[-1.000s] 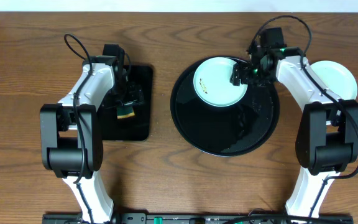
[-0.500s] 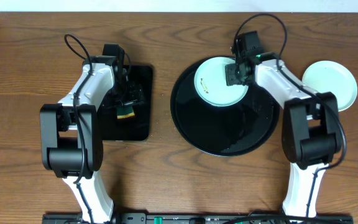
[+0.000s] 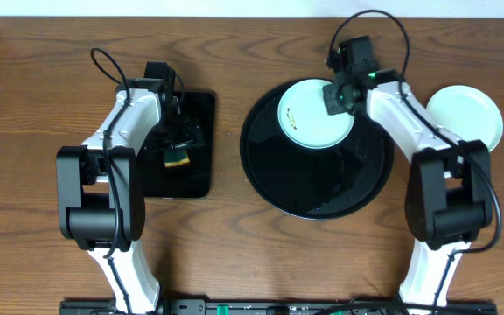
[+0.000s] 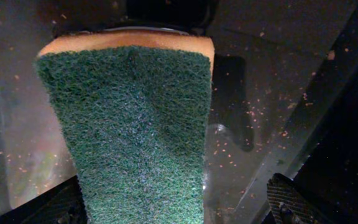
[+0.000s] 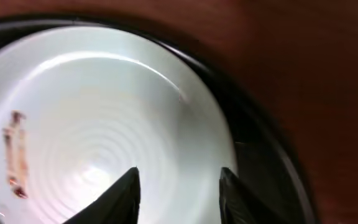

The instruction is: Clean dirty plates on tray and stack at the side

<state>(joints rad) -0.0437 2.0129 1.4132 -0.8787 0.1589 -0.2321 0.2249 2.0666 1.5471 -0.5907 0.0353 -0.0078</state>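
Overhead view: the round black tray (image 3: 322, 188) sits a little right of the middle of the wooden table (image 3: 226, 245). One pale mint plate (image 3: 309, 118) lies inside the round black tray, in its upper part, close to the far rim. The right gripper (image 3: 338, 98) is over the upper right edge of this plate and hides that part of the rim.

In the right wrist view the right gripper (image 5: 179, 180) has its two dark fingertips (image 5: 126, 193) a moderate way apart. One is over the inside of the plate (image 5: 104, 112) and the other is at its rim, above the tray (image 5: 260, 162). They hold nothing. A thin brown smudge (image 5: 14, 155) is on the left side of the plate.

A second plate (image 3: 475, 122), also pale mint, lies on the table at the right of the frame, outside the round tray. The right arm (image 3: 409, 114) crosses in front of it and covers its left edge.

On the left of the frame is a smaller rectangular tray (image 3: 201, 179). The left gripper (image 3: 179, 144) is low over it, and the left arm (image 3: 121, 131) covers the left part of this tray.

In the left wrist view a green sponge (image 4: 129, 137) with a tan layer at its far end fills the space between the fingers. The left gripper (image 4: 176, 202) is wide open; the finger at lower right is clear of the sponge, and I cannot tell if the other one touches it. Small orange crumbs (image 4: 253, 115) are scattered on the rectangular tray (image 4: 272, 74).
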